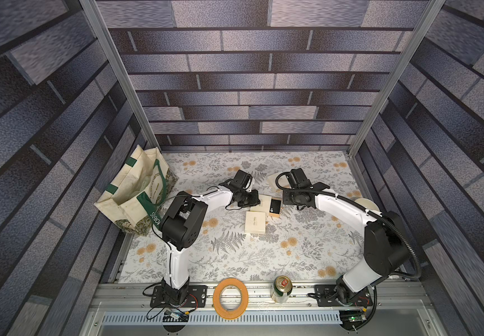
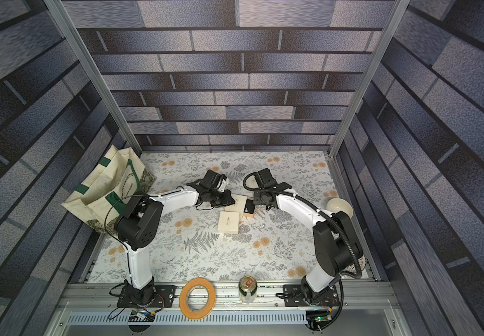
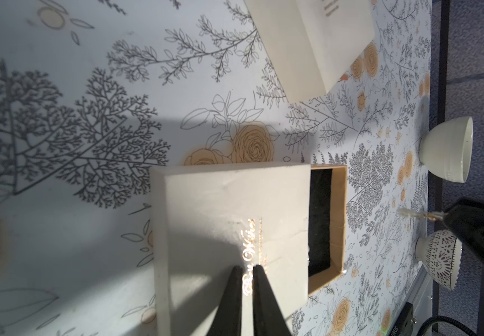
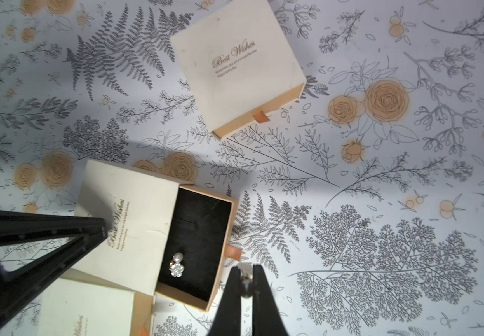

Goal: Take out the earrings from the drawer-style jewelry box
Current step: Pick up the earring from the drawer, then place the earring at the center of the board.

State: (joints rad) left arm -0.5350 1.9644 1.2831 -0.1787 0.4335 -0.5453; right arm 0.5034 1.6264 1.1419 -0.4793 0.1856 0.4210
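The cream drawer-style jewelry box [image 4: 130, 221] lies on the floral table with its black-lined drawer [image 4: 203, 221] slid out. One pale, shiny earring [image 4: 177, 265] rests in the drawer. Just outside the drawer's front, beside the orange pull tab [image 4: 233, 251], my right gripper [image 4: 246, 269] is shut on another small shiny earring [image 3: 408, 213]. My left gripper [image 3: 248, 269] is shut, with its tips pressed down on the box's sleeve [image 3: 229, 209]. In both top views the box [image 1: 265, 202] [image 2: 239, 203] sits between the two wrists.
Two more cream boxes lie close by, one closed [image 4: 238, 67] and one next to the open box [image 4: 86, 308]. A white bowl [image 3: 447, 148] and a patterned bowl [image 3: 438, 259] stand at the right edge. A tote bag [image 1: 136, 192] fills the back left. A tape roll [image 1: 230, 295] and a can [image 1: 281, 289] are on the front rail.
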